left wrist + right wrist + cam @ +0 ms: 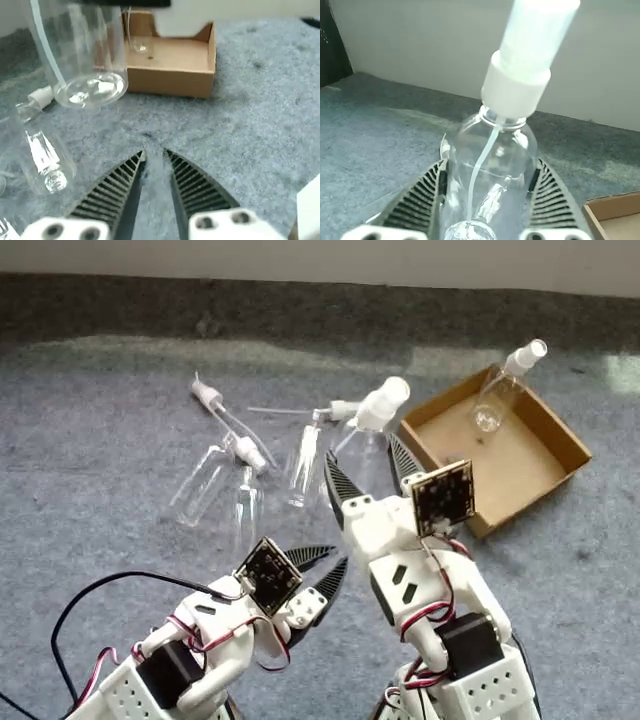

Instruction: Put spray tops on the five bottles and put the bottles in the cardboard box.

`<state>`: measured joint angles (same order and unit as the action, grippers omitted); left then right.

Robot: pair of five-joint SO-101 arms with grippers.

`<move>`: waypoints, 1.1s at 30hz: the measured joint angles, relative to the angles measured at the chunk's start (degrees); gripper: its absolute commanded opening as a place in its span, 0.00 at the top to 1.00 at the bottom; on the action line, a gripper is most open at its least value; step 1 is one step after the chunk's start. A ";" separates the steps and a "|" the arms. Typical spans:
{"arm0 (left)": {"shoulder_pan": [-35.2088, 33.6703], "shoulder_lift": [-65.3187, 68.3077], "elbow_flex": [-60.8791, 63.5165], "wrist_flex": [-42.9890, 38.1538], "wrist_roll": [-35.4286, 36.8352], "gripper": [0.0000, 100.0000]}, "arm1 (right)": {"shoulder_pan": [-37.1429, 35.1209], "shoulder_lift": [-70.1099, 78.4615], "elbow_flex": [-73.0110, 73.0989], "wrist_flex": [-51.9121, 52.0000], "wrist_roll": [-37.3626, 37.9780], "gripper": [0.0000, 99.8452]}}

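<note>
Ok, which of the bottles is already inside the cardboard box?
The spray-topped bottle propped in the cardboard box; another bottle is in the right gripper, the rest lie on the carpet.

Quick count: five clear bottles (303, 468), five spray tops (207, 394) (two fitted on bottles, three lying loose), one cardboard box (520, 465), and two robot arms (420, 580).

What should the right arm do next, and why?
Probably swing the right tool toward the box: it is shut on a bottle whose spray top looks seated, and the box already holds one capped bottle.
</note>
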<state>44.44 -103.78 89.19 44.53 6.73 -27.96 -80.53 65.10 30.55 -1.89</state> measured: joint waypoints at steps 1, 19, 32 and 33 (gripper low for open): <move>0.18 0.00 0.00 -2.02 0.00 1.00 | 0.09 0.26 -0.35 0.00 -0.97 0.92; -7.30 0.09 6.68 -23.21 0.09 1.00 | -5.71 0.70 -0.70 5.01 -1.85 0.92; -9.41 0.09 6.68 -21.45 0.09 1.00 | -3.87 0.70 -1.76 10.37 4.75 0.92; -9.49 0.09 6.68 -20.48 0.09 1.00 | -2.55 0.70 -1.76 10.37 4.75 0.92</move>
<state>34.95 -103.69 95.87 24.04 6.81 -30.51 -79.82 63.34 40.92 2.86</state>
